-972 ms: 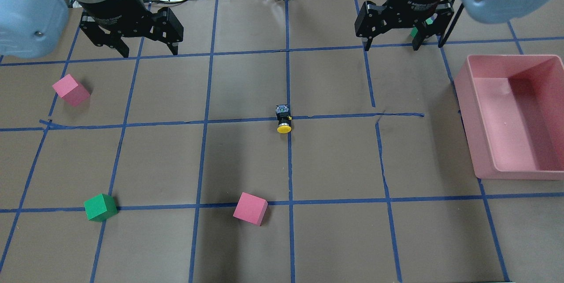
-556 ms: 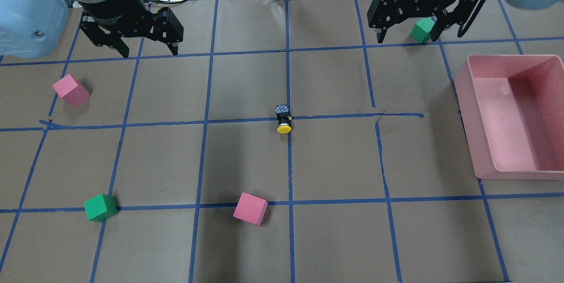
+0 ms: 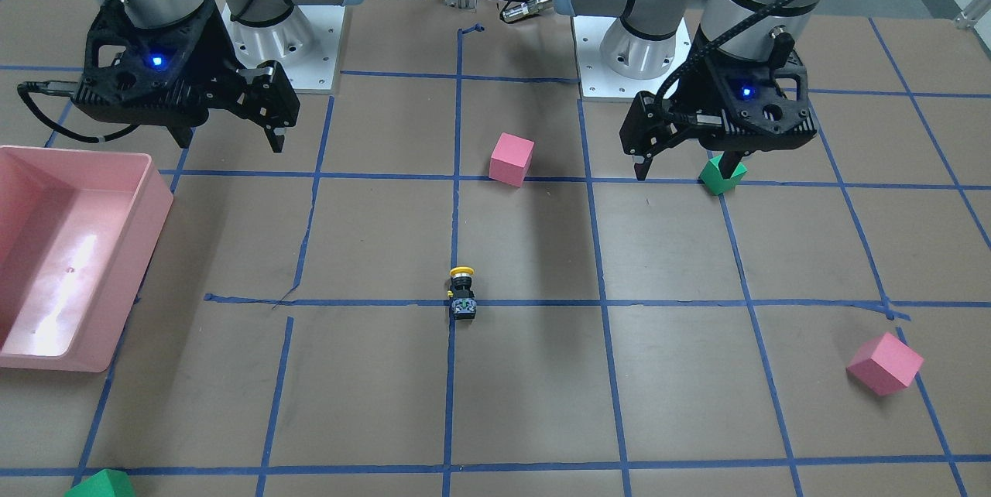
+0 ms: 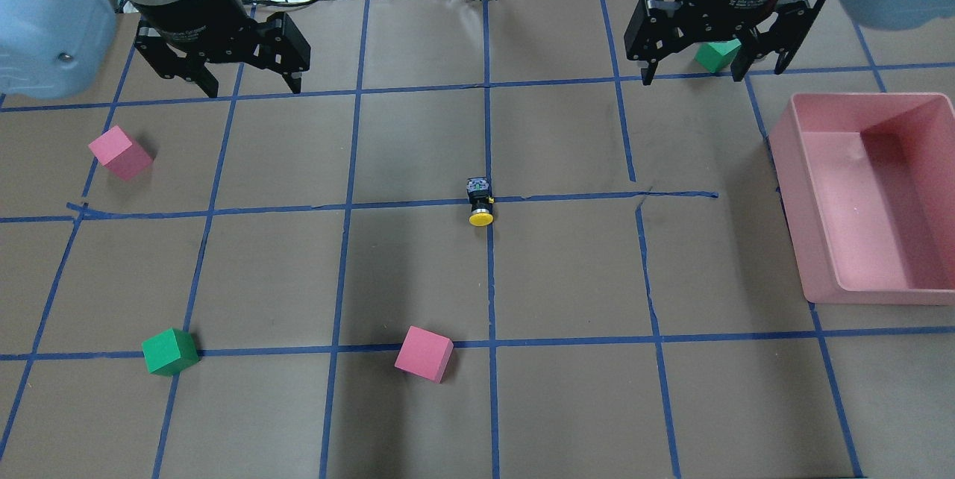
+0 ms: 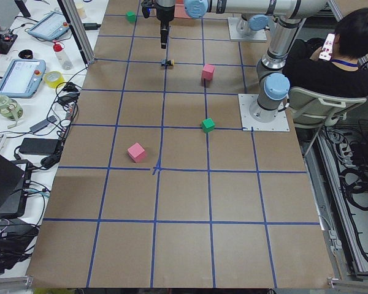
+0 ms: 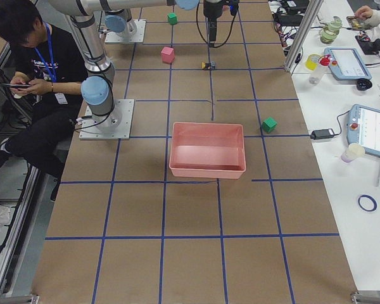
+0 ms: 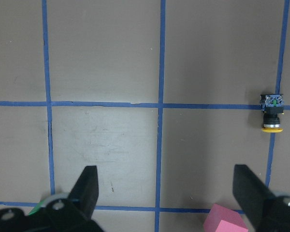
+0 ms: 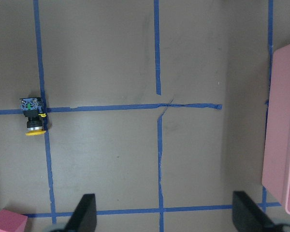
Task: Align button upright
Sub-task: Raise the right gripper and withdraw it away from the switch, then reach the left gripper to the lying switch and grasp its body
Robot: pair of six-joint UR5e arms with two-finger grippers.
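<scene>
Centrally, button sideways; left pincer, right pincer spread.

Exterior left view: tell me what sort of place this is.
Probably a robotics lab workstation: the left arm is bolted to a table gridded with blue tape, a teach pendant lies alongside, and a seated operator is nearby.

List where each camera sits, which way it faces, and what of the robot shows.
Overhead: behind the robot, looking forward and down; left gripper, right gripper.
Front-facing: across the table, facing the robot; left arm on view's right.
Exterior left: table's end, looking along it; left arm nearest.
Exterior right: opposite end; right arm nearest.
Left wrist: looking down; own fingers.
Right wrist: same; own fingers.
Both wrist views share the button.
</scene>
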